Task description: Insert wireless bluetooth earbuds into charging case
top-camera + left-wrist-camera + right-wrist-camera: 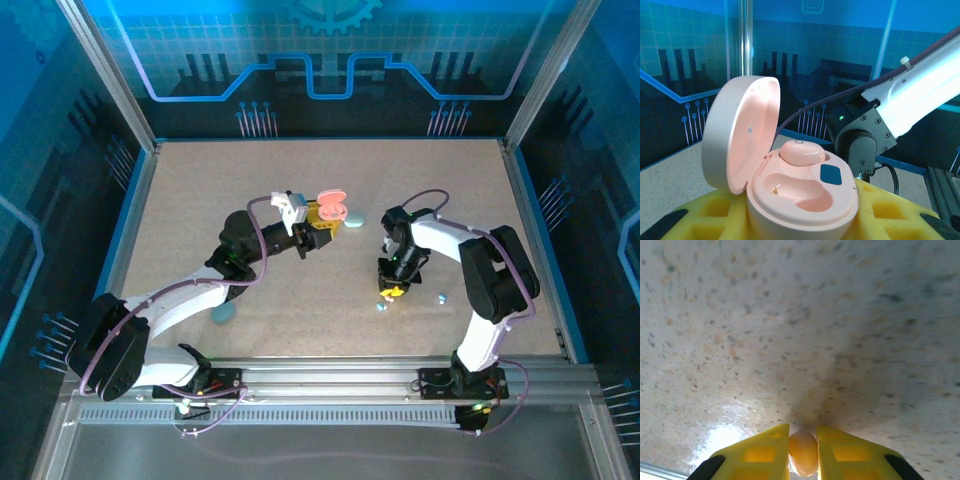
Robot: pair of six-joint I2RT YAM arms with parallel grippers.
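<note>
A pink charging case stands open with its lid tipped back to the left. My left gripper is shut on its base, yellow fingers on either side. One pink earbud sits in the far slot and the near slot is bare. From above, the left gripper holds the case at mid-table. My right gripper points down at the table; its yellow fingers are shut on a small pinkish earbud right at the surface.
Two tiny pale blue earbuds lie loose near the right gripper. A pale blue case rests just right of the pink one. Another pale case lies by the left arm. The right arm's wrist looms behind the pink case.
</note>
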